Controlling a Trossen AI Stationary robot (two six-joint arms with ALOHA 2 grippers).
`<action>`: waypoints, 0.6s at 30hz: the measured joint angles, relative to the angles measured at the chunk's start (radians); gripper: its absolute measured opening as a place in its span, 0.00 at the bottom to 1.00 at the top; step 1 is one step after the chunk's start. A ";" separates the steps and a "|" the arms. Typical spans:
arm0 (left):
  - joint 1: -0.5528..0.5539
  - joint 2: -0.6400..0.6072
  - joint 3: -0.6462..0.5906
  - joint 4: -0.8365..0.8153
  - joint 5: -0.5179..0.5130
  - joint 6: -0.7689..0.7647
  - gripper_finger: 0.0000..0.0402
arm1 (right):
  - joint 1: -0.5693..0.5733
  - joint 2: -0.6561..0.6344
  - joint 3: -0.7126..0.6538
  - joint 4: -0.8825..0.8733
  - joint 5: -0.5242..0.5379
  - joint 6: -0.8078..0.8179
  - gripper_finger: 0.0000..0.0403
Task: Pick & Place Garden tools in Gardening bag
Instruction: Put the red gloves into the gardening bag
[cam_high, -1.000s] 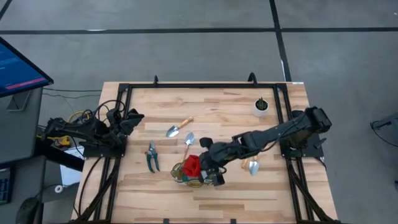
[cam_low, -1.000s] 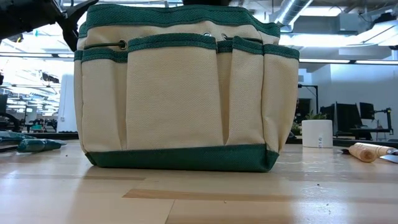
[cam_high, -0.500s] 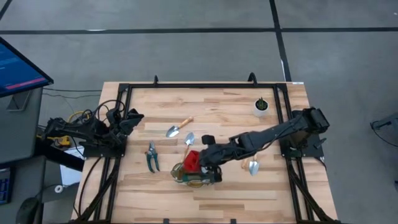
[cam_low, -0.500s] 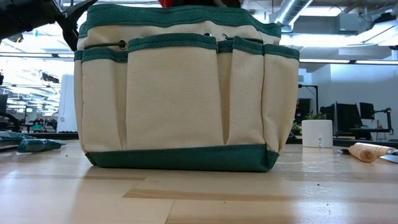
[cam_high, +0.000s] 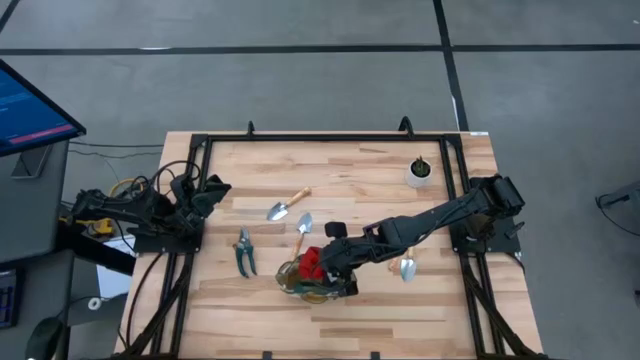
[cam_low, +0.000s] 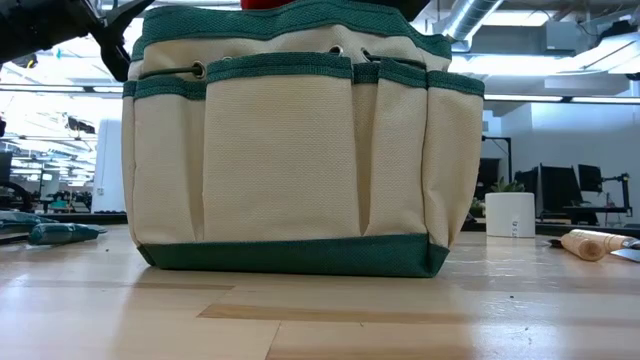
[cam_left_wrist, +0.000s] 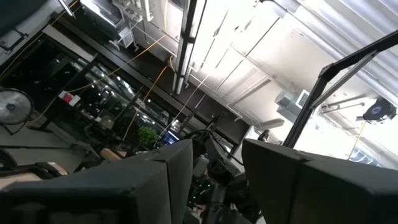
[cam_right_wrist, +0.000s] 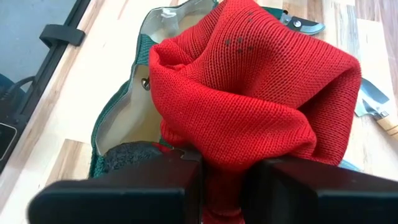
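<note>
The gardening bag (cam_high: 305, 283) stands near the front edge of the table (cam_high: 350, 170), about midway along it. From above most of its mouth is covered by the right gripper (cam_high: 322, 268) and the bunched red knitted glove (cam_high: 310, 264) it carries, so what already lies inside cannot be made out. In the right wrist view the glove (cam_right_wrist: 255, 99) fills most of the picture, pinched between the two dark fingers (cam_right_wrist: 180, 186), which are closed narrowly on its lower fold; below it shows the bag's green rim (cam_right_wrist: 121, 102) and a dark grey patch inside, too cut off to identify. The low view shows only the bag's tan front pockets (cam_low: 290, 140), with a sliver of red (cam_low: 262, 3) above the top hem.

Around the bag lie the other tools. Green-handled pruning shears (cam_high: 244, 252) sit toward the left edge. Two trowels with wooden handles lie just behind the bag, one (cam_high: 288, 204) farther toward the back edge, the other (cam_high: 302, 229) close to the bag. A third trowel (cam_high: 407, 266) is partly hidden under the right arm. A small white pot (cam_high: 420, 170) stands near the back right corner.

The left gripper (cam_high: 212, 190) waits at the left edge; its fingers (cam_left_wrist: 155, 186) stand apart, holding nothing.
</note>
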 joint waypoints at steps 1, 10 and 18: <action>0.000 0.000 0.000 0.001 0.000 0.000 0.33 | 0.000 0.000 0.000 0.000 0.000 0.000 0.14; 0.000 0.000 0.000 0.004 0.011 0.000 0.33 | 0.000 0.000 0.000 0.001 0.000 0.001 0.63; 0.000 0.000 0.000 0.006 0.018 0.000 0.33 | 0.012 0.001 0.077 -0.076 -0.001 -0.019 0.76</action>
